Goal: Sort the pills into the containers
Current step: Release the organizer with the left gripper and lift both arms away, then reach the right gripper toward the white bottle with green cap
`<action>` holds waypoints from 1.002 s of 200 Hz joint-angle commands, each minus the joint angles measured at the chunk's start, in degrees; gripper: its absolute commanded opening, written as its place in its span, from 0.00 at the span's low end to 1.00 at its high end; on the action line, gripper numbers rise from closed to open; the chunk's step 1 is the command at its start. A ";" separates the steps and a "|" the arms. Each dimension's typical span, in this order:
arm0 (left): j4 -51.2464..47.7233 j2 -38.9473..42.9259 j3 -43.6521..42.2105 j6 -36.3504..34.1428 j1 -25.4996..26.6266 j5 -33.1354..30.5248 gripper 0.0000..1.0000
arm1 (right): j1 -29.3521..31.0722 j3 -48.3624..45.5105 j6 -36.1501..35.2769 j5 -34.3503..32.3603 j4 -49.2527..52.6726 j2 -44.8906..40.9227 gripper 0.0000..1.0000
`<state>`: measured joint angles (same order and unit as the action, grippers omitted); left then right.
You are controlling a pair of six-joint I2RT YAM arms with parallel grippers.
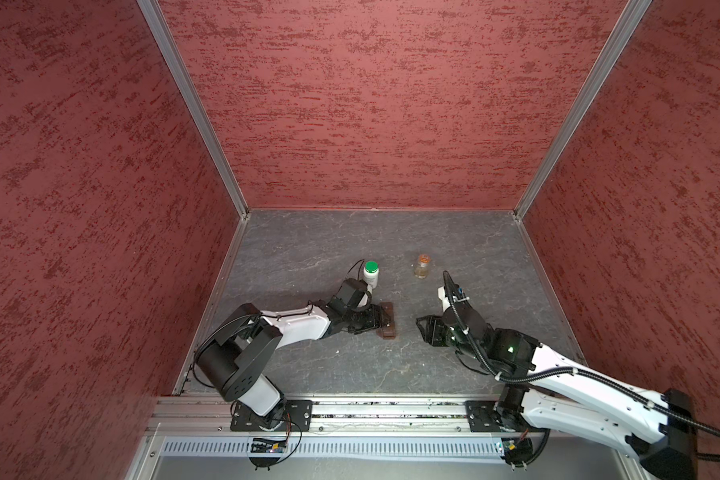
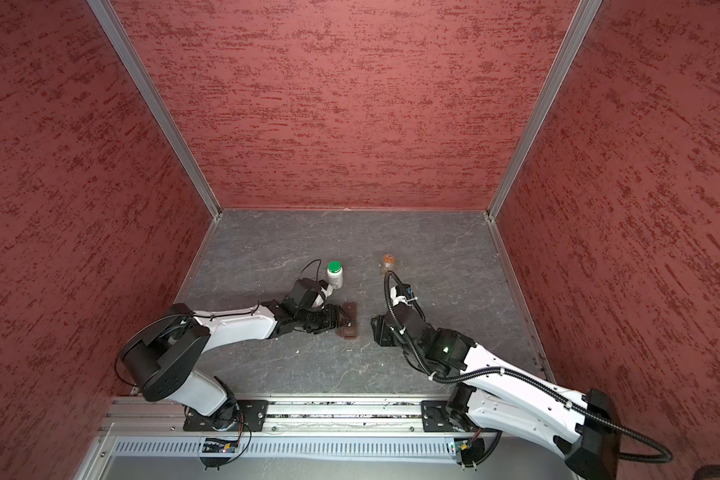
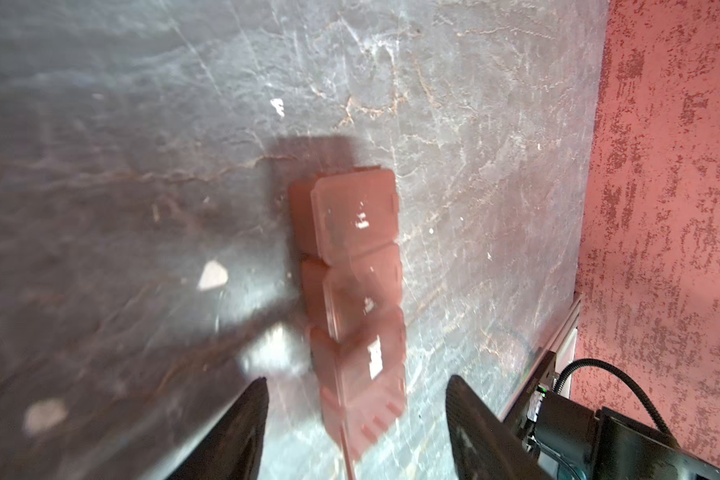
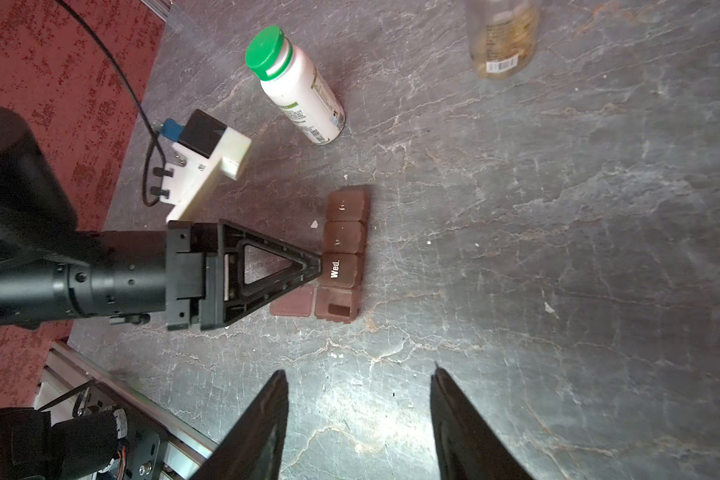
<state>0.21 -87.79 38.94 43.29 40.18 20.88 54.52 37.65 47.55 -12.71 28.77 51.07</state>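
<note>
Pill organizer [image 4: 344, 243] (end lid open) near capped white bottle [image 4: 300, 89].

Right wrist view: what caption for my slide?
Left end effector at the Wed. lid of a pill organizer; green-capped bottle nearby.

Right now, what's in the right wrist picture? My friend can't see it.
The left gripper is at the "Wed." box of a brown pill organizer whose end lid is open. A green-capped white bottle and a clear bottle stand beyond; the right gripper is open, empty.
</note>
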 commanded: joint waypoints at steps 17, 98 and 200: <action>-7.13 11.50 -1.37 -2.79 -0.19 -5.96 0.69 | -0.21 2.73 -0.18 -1.84 -1.89 0.02 0.55; -14.69 37.14 -7.35 -9.23 -10.12 -13.24 0.68 | -0.49 12.06 -1.60 -9.21 2.39 9.79 0.54; -15.30 48.70 -14.38 -11.67 -22.18 -11.65 0.71 | -4.60 56.07 -33.29 -4.21 21.94 49.00 0.71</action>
<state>-14.17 -40.91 25.50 33.71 19.94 7.49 51.20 85.76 31.81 -18.96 42.19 93.91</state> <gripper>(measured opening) 0.706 0.706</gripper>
